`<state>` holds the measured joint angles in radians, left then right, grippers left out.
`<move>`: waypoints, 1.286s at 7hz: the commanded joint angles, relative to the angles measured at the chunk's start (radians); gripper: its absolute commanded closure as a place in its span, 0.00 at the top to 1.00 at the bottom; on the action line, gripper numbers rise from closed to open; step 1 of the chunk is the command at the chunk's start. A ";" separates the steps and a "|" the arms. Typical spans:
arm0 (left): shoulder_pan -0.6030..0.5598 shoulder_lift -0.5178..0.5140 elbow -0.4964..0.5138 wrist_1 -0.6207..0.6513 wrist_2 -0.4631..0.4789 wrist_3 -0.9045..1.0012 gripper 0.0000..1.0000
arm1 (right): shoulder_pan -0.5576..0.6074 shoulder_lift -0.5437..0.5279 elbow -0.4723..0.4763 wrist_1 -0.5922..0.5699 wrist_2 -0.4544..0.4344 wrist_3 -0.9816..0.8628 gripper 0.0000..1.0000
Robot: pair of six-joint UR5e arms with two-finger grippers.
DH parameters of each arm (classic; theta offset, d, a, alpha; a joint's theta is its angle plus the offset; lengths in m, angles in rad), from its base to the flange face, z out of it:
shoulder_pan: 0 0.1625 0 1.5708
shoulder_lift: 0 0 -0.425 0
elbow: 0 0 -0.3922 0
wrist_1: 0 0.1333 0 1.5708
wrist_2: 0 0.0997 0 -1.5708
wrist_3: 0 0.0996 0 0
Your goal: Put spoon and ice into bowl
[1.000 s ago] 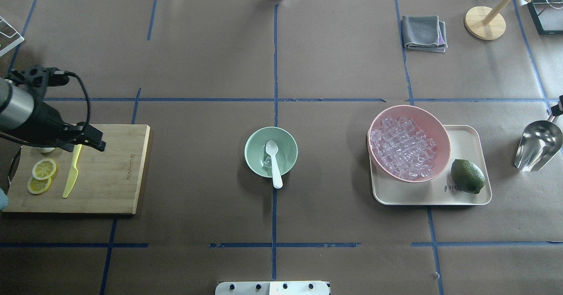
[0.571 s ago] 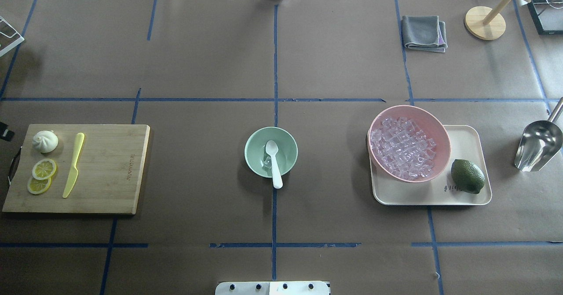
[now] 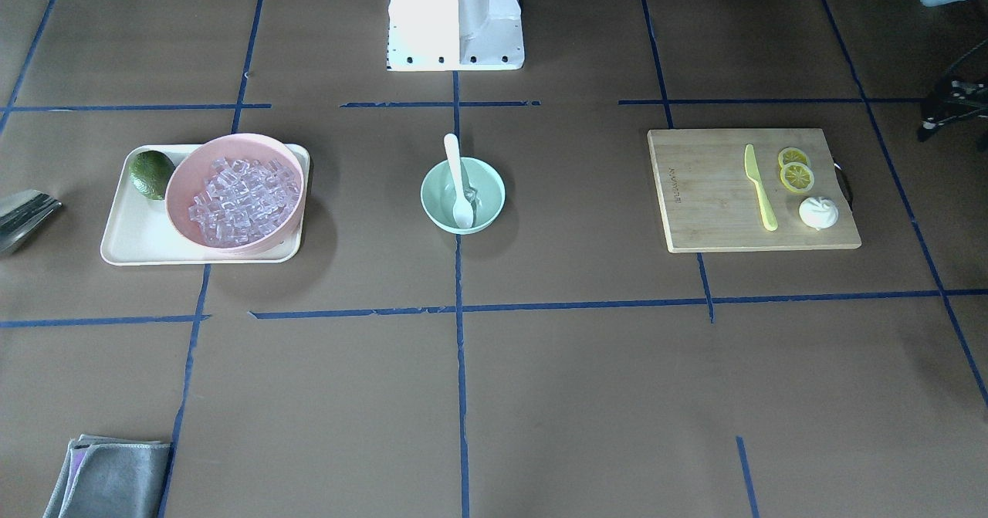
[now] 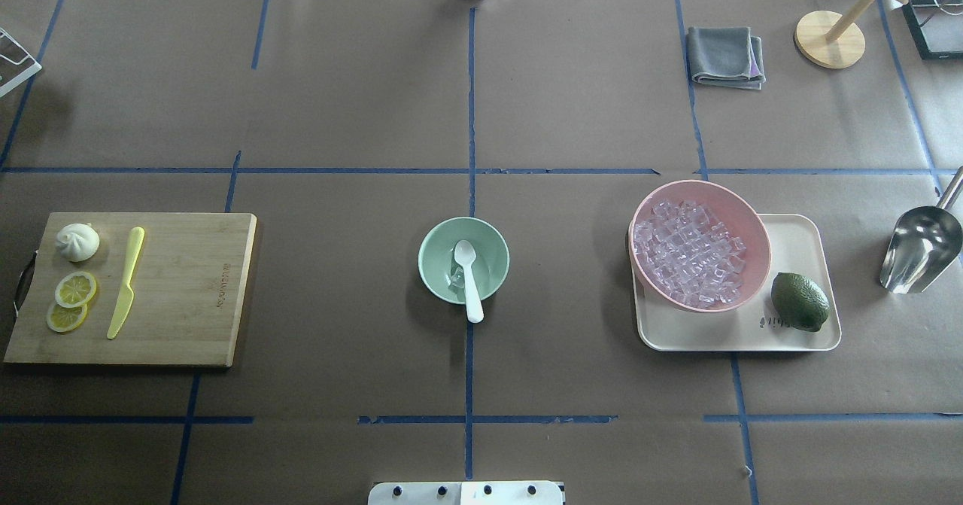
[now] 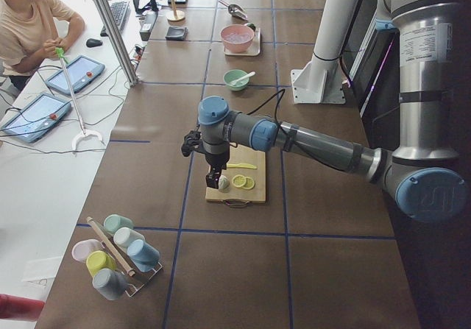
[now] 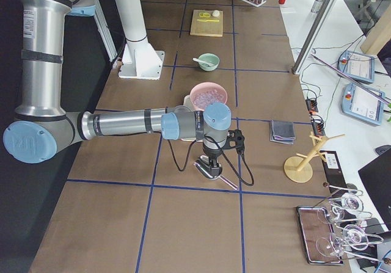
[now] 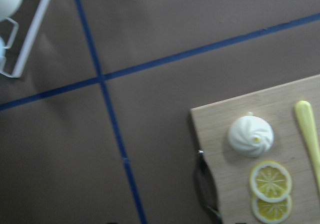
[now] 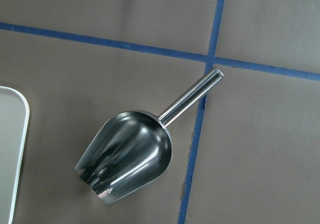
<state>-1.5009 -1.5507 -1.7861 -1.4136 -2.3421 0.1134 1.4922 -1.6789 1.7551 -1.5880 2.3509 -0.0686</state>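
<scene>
While the left end effector [image 5: 214,180] is hanging above the outer end of the cutting board [image 4: 188,294], its jaws open, a bun [image 4: 77,242], lemon slices [image 4: 75,290] and a yellow knife [image 4: 126,281] are lying on that board. At mid-tabletop [image 4: 338,114], the bowl [image 4: 432,253] is holding the ice [image 4: 456,277] and the spoon [image 4: 470,279], whose handle is leaning out over the rim toward the robot. Further right, a pink bowl [image 4: 748,226] of cubes is sitting on a tray [image 4: 797,241]. The right end effector [image 6: 208,163], likewise open, is hanging above a metal scoop [image 4: 919,249].

Grip of left hand [image 5: 214,181], right hand [image 6: 207,163] open
</scene>
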 commanded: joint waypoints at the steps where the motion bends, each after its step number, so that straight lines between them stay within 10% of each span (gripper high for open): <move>1: -0.030 0.038 0.064 0.011 -0.179 -0.001 1.00 | 0.006 0.043 -0.034 -0.095 0.037 -0.078 0.99; 8: -0.016 0.052 0.050 -0.002 -0.051 -0.107 1.00 | 0.013 0.047 0.001 -0.165 0.045 -0.086 0.99; 9: -0.016 0.044 0.045 -0.005 0.133 -0.112 1.00 | 0.013 0.050 -0.003 -0.165 0.041 -0.083 0.99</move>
<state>-1.5174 -1.5004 -1.7384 -1.4169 -2.3550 0.0047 1.5048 -1.6299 1.7481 -1.7539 2.3952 -0.1540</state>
